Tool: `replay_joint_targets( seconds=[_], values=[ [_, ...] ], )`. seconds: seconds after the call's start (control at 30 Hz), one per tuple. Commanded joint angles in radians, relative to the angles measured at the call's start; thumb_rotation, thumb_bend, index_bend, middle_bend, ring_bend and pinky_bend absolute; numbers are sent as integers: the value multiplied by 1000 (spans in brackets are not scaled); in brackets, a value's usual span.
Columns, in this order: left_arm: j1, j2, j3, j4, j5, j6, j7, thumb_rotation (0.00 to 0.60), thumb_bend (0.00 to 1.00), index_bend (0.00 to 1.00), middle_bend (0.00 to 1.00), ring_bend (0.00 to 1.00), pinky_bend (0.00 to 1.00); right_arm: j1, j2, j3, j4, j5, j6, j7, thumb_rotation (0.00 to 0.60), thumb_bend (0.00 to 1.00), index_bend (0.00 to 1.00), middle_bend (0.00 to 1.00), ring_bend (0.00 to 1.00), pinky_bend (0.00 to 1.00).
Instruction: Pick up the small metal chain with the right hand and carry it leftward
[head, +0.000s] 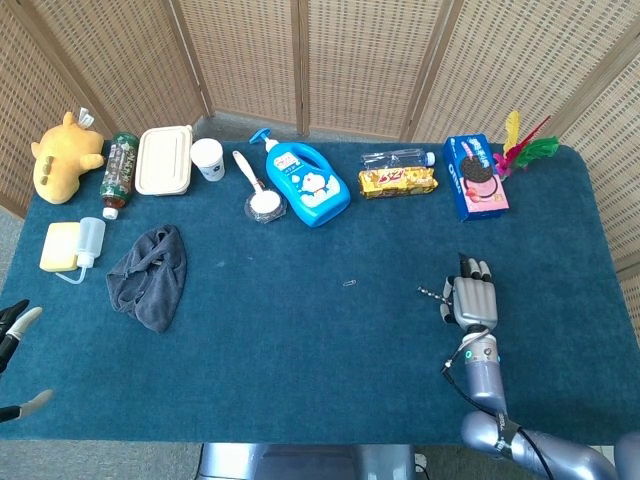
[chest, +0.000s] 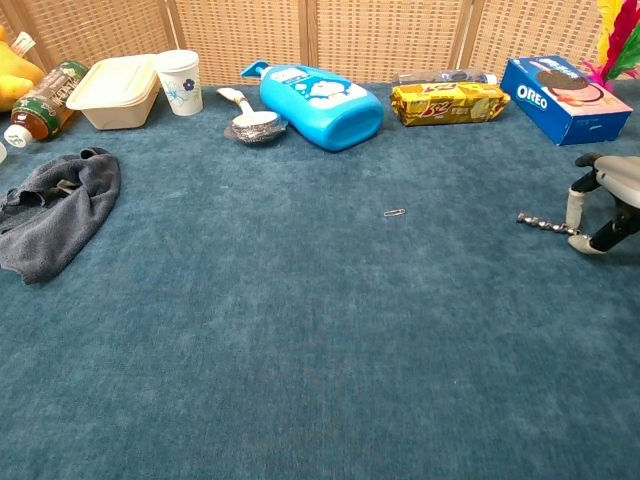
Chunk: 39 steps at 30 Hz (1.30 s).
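Observation:
The small metal chain (chest: 545, 224) lies stretched out on the blue table cloth at the right, and shows as a thin line (head: 432, 293) in the head view. My right hand (head: 472, 300) is down at the table just right of it. In the chest view my right hand (chest: 604, 208) has its thumb tip (chest: 573, 208) down at the chain's right end, with another fingertip (chest: 596, 245) on the cloth a little farther from the camera. A gap shows between the two tips, and the chain rests flat. My left hand (head: 10, 335) sits off the table's left front corner, fingers apart, holding nothing.
A small paperclip (chest: 394, 212) lies left of the chain. Along the back stand an Oreo box (chest: 565, 97), a yellow biscuit pack (chest: 449, 102), a blue detergent bottle (chest: 322, 102), a spoon (chest: 250, 118), a paper cup (chest: 180, 80) and a lunch box (chest: 115, 90). A grey cloth (chest: 55, 210) lies at the left.

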Motion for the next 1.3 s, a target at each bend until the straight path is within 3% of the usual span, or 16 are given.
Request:
replay_joint_targets(
  seconds=[0.03, 0.3, 1.3],
  values=[
    [0, 0, 2, -1, 5, 0, 0, 600, 201, 0, 0, 0, 70, 2, -5, -2, 5, -1, 2, -5, 600, 387, 557, 0, 0, 0],
    [-1, 1, 2, -1, 5, 0, -3, 600, 201, 0, 0, 0, 70, 3, -8, -8, 3, -13, 15, -16, 600, 472, 571, 0, 0, 0],
    [0, 9, 4, 4, 10, 6, -25, 600, 201, 0, 0, 0, 70, 15, 50, -23, -234, -143, 165, -157, 600, 510, 584, 0, 0, 0]
  ],
)
